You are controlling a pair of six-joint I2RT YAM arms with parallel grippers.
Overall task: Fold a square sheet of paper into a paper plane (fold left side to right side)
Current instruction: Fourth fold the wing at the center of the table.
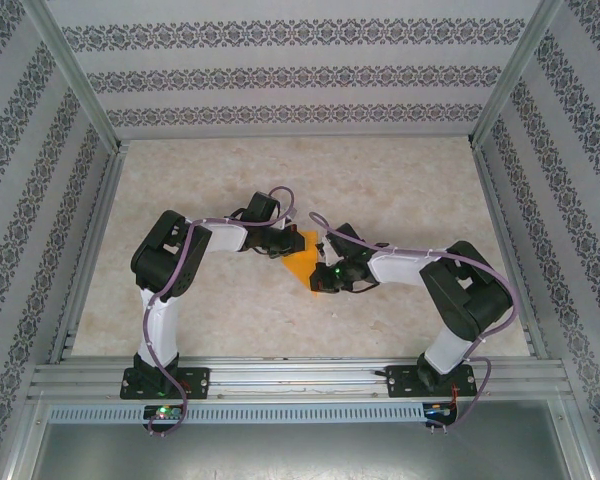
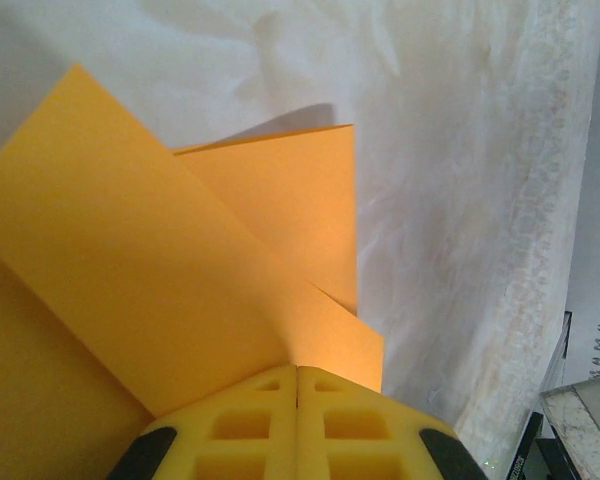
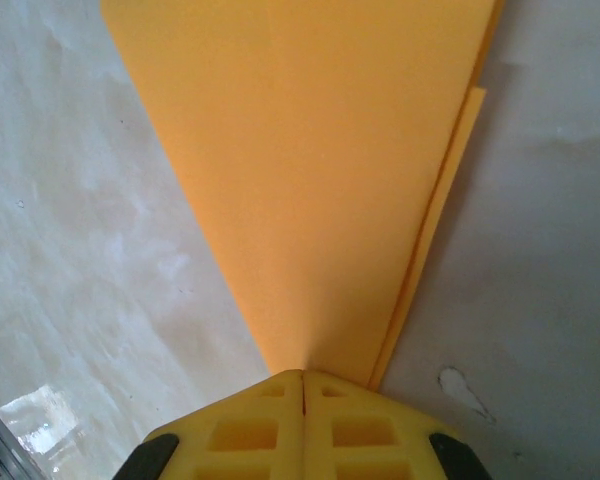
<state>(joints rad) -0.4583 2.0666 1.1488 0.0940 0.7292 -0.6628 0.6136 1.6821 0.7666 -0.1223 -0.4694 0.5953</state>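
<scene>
"Paper plane (image 1: 300, 264), or the makings of one: is that the orange wedge between the two arms?"

"That's it. It lies about mid-table (image 1: 400, 190), a folded piece with its narrow end toward the arm bases and the wider end away from them."

"And the left gripper (image 1: 280, 247)?"

"It's at the wedge's left edge. From its own camera the yellow fingers (image 2: 245, 432) are pressed flat together with no gap at the seam, and the left gripper (image 2: 297, 369) has its tips right at the paper. Orange runs on beneath the fingers at the lower left. Whether a layer is nipped between the tips or they only bear down on it, I cannot tell."

"How's the paper lying there?"

"In layers. One broad flap crosses over a smaller one, and the far flap casts a shadow on the pale tabletop behind it."

"The right gripper (image 1: 327, 277)?"

"It's at the near right end of the paper plane. The right gripper (image 3: 302, 374) has its fingers (image 3: 355, 432) closed tight as well, and the paper narrows to a point exactly at their tips, widening as it runs away. A second layer's edge peeks out along the right side. Again, gripped or just pressed, I can't say."
</scene>
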